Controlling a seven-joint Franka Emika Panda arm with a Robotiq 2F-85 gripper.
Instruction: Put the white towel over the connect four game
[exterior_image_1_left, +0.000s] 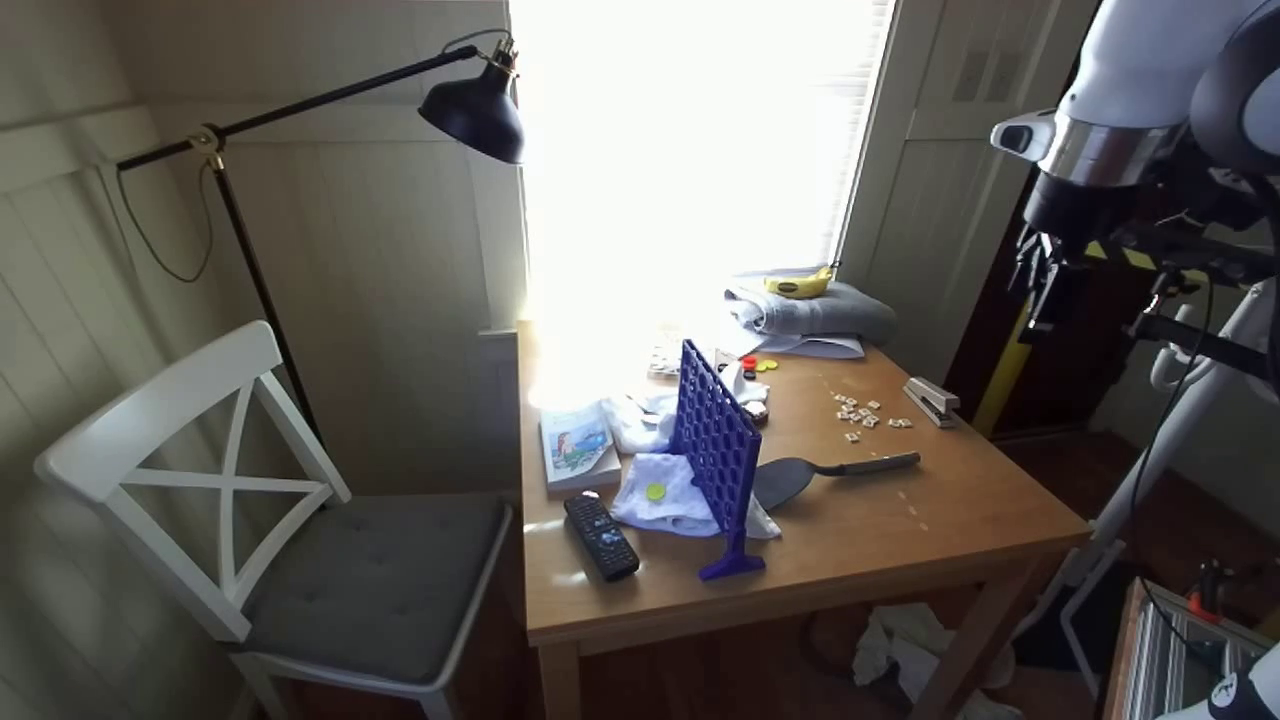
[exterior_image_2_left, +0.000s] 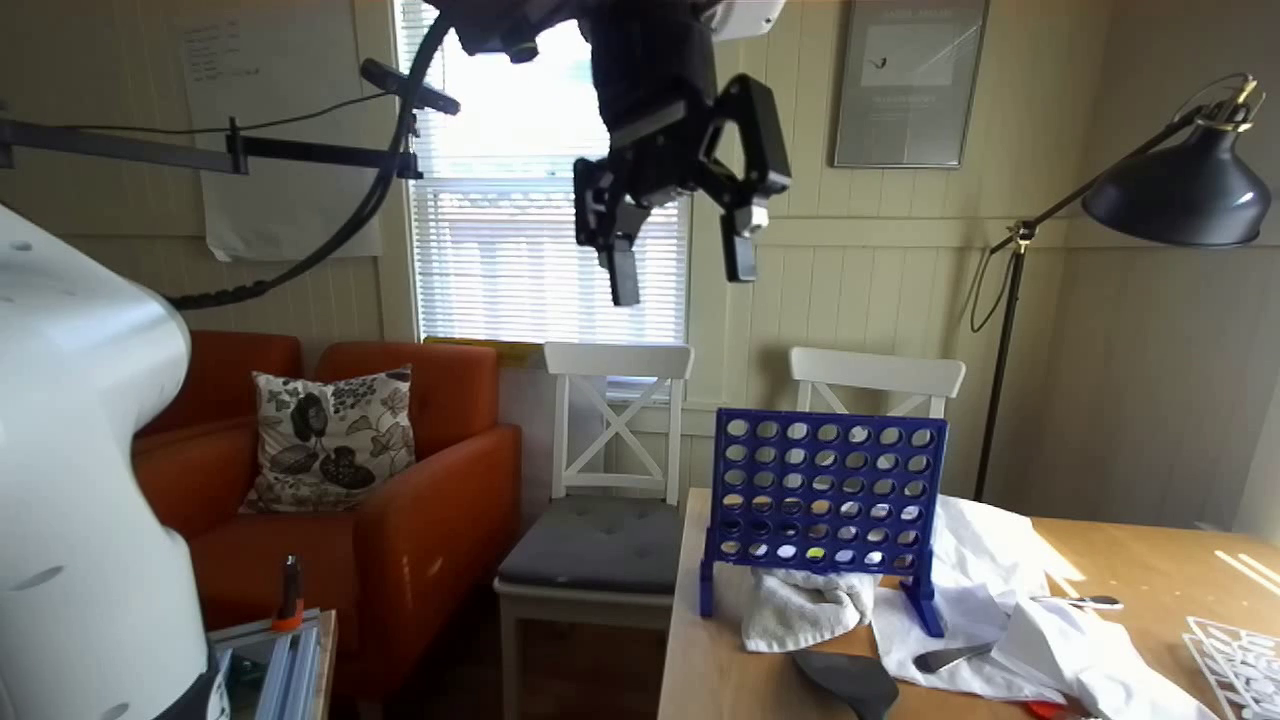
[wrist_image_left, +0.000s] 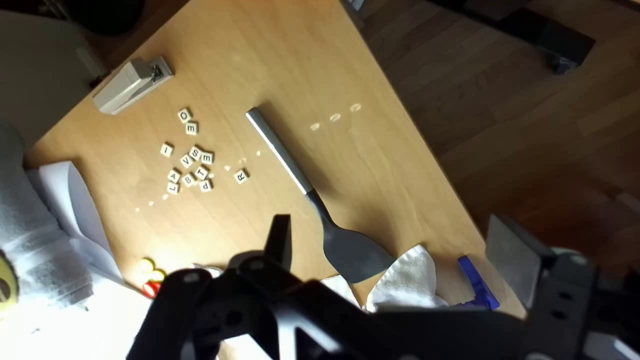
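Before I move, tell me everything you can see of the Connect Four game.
The Connect Four game is a dark blue upright rack, plastic by its look, with rows of round holes, most plainly see-through. Yellow shows through one bottom-row hole. A splayed foot at each end stands on the wooden table. The white towel lies partly beneath the grid, between the feet; I can't tell whether they touch. The gripper is clear of it.
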